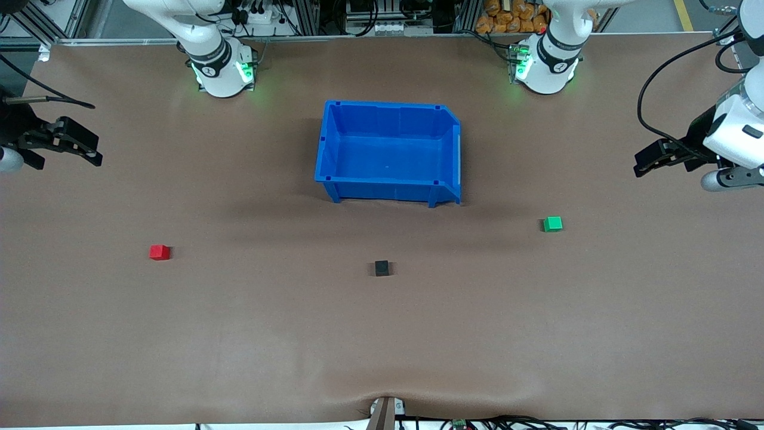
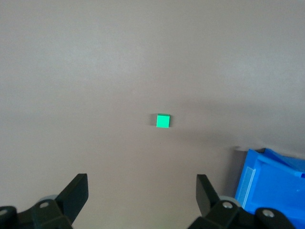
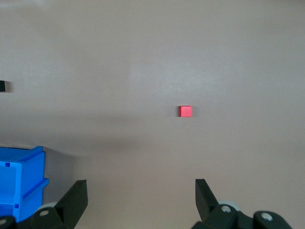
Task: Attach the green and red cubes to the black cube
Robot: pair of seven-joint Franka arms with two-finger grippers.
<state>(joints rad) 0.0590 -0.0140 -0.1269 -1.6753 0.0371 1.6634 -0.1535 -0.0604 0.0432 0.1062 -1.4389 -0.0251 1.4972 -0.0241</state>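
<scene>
Both arms were just waiting: left gripper [image 2: 141, 193] and right gripper [image 3: 140, 195] hung wide open, holding nothing, over the desk's [image 1: 239, 334] ends. Green cube [image 1: 553, 224], black cube [image 1: 382, 268] and red cube [image 1: 159, 252] sat well apart, all nearer the camera than the blue bin [image 1: 334, 143].

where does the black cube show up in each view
Front view: black cube on the brown table, nearer the camera than the blue bin.
Left wrist view: not in it.
Right wrist view: black cube cut by the picture's edge.
Shared landmark: the blue bin.
</scene>
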